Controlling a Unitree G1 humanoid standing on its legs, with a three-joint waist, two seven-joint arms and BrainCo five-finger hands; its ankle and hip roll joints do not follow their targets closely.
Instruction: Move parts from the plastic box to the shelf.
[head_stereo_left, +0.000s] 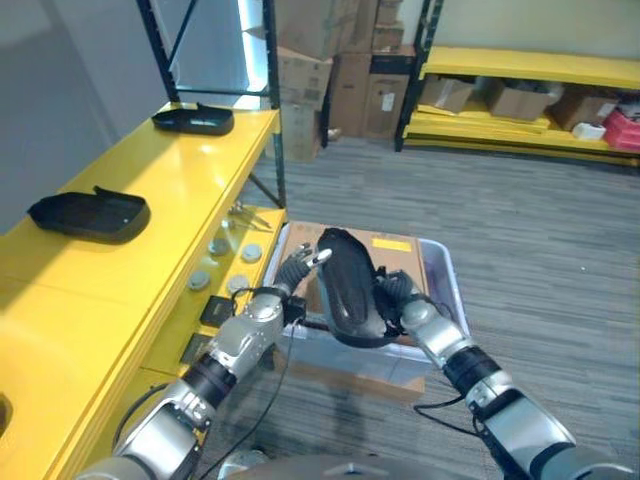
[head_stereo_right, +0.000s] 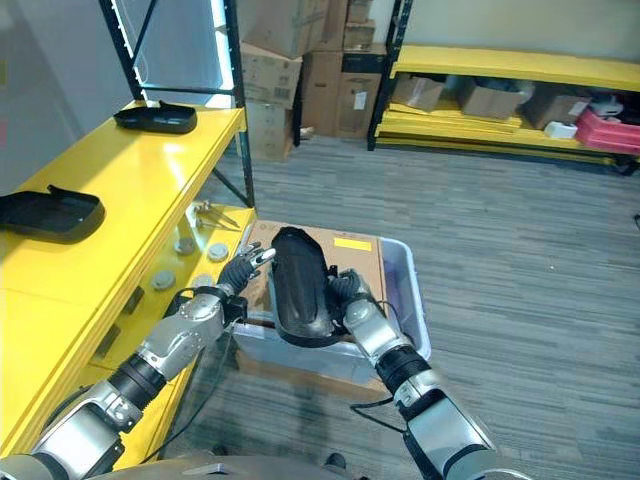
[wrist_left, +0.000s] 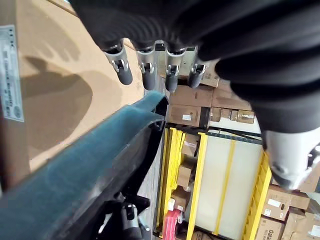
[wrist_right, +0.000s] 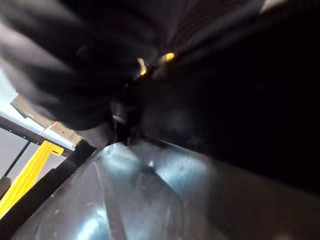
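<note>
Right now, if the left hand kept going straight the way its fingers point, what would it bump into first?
Most likely the black moulded plastic part held upright over the box; the left hand already points at its edge, though depth is unclear.

Two black parts (head_stereo_left: 90, 214) (head_stereo_left: 194, 119) lie well apart on the yellow shelf (head_stereo_left: 170, 190).

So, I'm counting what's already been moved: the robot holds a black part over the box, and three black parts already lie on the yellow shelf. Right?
Not quite. Two black parts lie on the yellow shelf, not three: a near part and a far part, as the left eye view shows. The rest holds: the held part is over the box, between the left hand and right hand.
</note>
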